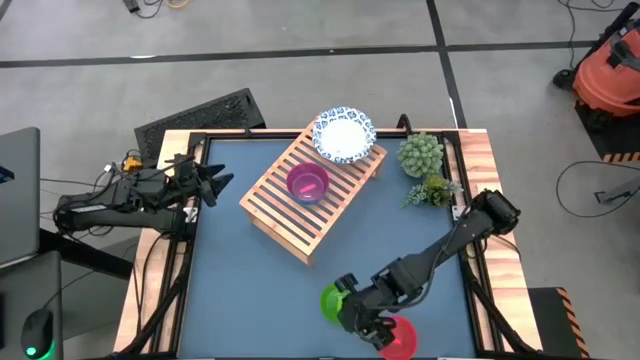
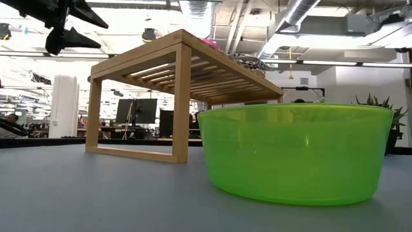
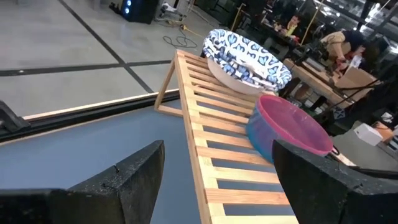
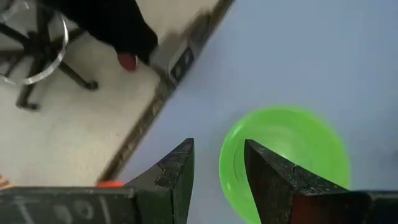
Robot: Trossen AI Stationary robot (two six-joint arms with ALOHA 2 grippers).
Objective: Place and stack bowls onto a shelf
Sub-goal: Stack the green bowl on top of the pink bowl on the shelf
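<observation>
My right end effector [image 1: 350, 300] hangs near the desk's [image 1: 240, 290] near edge, fingers parted and grasping nothing, one finger [image 4: 273, 180] above the green bowl's [image 1: 332, 300] rim. That bowl is plain translucent plastic, upright on the blue surface, with open desk between it and the shelf [image 1: 315, 192]. A red bowl [image 1: 400, 337] sits just beside my right arm at the near edge. My left end effector [image 1: 212, 182] waits released above the desk's left border, facing the shelf. On the slats stand a magenta bowl [image 1: 307, 183] and, at the far end, white blue-rimmed bowls [image 1: 343, 135]. Two small green plants [image 1: 424, 165] stand beside the shelf's far right.
</observation>
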